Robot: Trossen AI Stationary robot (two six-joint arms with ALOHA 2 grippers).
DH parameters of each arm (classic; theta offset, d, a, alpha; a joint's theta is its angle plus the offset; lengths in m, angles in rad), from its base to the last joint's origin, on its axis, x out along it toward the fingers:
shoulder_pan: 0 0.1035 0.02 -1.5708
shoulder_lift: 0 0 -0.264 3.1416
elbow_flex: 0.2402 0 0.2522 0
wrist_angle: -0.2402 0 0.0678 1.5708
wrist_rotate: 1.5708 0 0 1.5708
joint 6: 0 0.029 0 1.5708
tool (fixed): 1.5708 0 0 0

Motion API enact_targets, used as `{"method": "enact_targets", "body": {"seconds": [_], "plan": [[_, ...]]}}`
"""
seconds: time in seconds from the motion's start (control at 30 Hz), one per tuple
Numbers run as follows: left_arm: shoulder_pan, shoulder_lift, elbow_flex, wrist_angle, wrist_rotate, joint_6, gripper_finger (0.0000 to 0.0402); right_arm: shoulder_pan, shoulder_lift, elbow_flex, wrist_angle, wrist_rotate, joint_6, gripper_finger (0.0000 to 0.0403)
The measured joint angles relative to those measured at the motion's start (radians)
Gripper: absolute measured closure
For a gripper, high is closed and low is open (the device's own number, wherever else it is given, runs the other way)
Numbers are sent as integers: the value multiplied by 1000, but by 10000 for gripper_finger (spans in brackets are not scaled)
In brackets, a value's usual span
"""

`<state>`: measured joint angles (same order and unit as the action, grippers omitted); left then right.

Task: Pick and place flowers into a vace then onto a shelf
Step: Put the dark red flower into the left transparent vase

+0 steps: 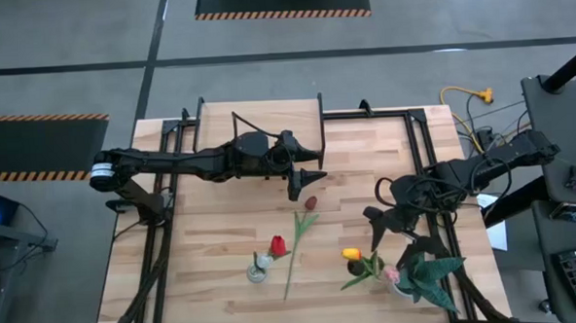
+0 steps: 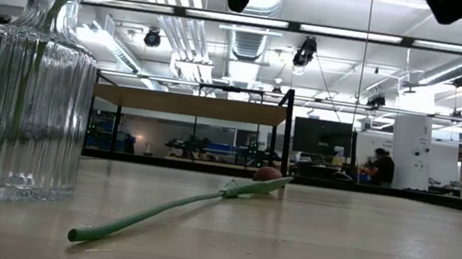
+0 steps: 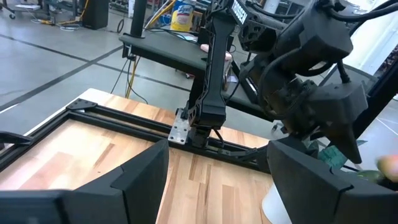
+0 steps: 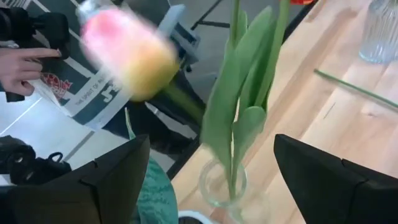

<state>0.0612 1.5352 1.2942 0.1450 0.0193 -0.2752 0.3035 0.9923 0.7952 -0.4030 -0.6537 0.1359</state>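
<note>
With 1 tulip [image 1: 298, 235] loose on the desk [image 1: 203, 233] and both vases [image 1: 259, 271] unshelved, the left claw [image 1: 306, 182] and right claw [image 1: 400, 229] (both spread) held nothing.

An overhead camera looks straight down on the light wooden slatted desk [image 1: 223, 242] and both dark arms. A desk-level camera sits close beside a ribbed clear glass vase [image 2: 26, 89], facing the room; both views share the long-stemmed maroon tulip lying flat [image 1: 299, 234] [image 2: 195, 198]. Each wrist camera peers forward between its own pincer fingers.
</note>
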Motion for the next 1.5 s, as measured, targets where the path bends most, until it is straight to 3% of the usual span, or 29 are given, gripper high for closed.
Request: {"method": "enact_targets", "body": {"seconds": [0.5, 0.67, 0.8, 1.0, 1.13, 1.27, 1.5], "plan": [[2, 0, 0, -1, 0, 0, 146, -3, -73, 1, -4, -3, -24, 76], [3, 0, 0, -2, 0, 0, 146, -3, -162, 2, 75, 77, -20, 77], [5, 0, 0, -2, 0, 0, 146, -3, -245, 13, 64, 273, -91, 77], [6, 0, 0, -2, 0, 0, 146, -4, -345, 17, 61, 767, -31, 77], [6, 0, 0, -1, 0, 0, 146, -3, -447, 16, 88, 813, -46, 82], [6, 0, 0, -6, 0, 0, 146, -3, -575, -24, 89, 815, -98, 122], [6, 1, 0, -23, -44, -5, 146, -3, -755, -176, 89, 841, -100, 247]]}}
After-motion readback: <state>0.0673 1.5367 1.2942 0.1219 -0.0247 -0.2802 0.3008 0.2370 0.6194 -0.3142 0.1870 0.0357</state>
